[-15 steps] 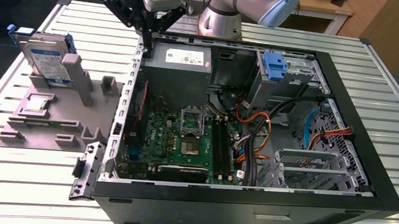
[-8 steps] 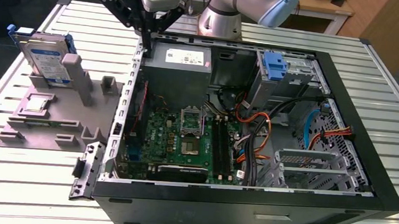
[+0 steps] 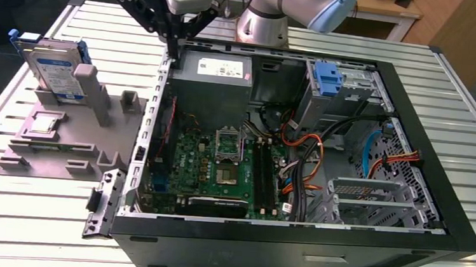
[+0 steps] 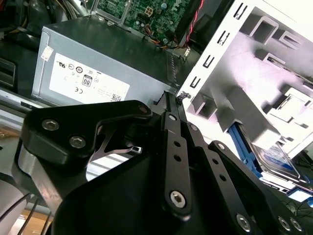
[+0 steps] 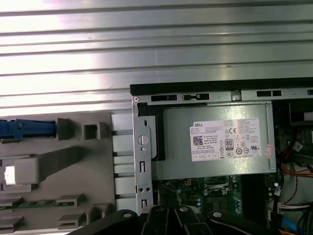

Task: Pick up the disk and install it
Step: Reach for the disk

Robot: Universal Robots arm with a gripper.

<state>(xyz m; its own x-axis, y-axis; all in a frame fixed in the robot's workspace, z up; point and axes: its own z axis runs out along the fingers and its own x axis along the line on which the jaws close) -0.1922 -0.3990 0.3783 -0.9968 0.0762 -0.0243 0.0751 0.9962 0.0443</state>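
The disk (image 3: pixel 56 68) stands on edge in a grey fixture (image 3: pixel 59 138) on the table, at the exterior view's left of the open computer case (image 3: pixel 298 240). It is silver-grey with a white-and-blue label and a blue frame. The second wrist view shows part of its label (image 4: pixel 276 159), and the first wrist view shows its blue frame edge (image 5: pixel 27 129). My gripper (image 3: pixel 173 53) hangs over the case's rear left corner, well to the right of the disk in the exterior view. Its fingers meet at the tips (image 4: pixel 173 96), shut on nothing.
A grey power supply box with a white sticker (image 3: pixel 213 74) sits just below the gripper inside the case. Further in are the motherboard (image 3: pixel 218 164), a blue bracket (image 3: pixel 328 77), loose cables (image 3: pixel 322 153) and a metal drive cage (image 3: pixel 369 198). The table is ribbed metal (image 3: pixel 35 219).
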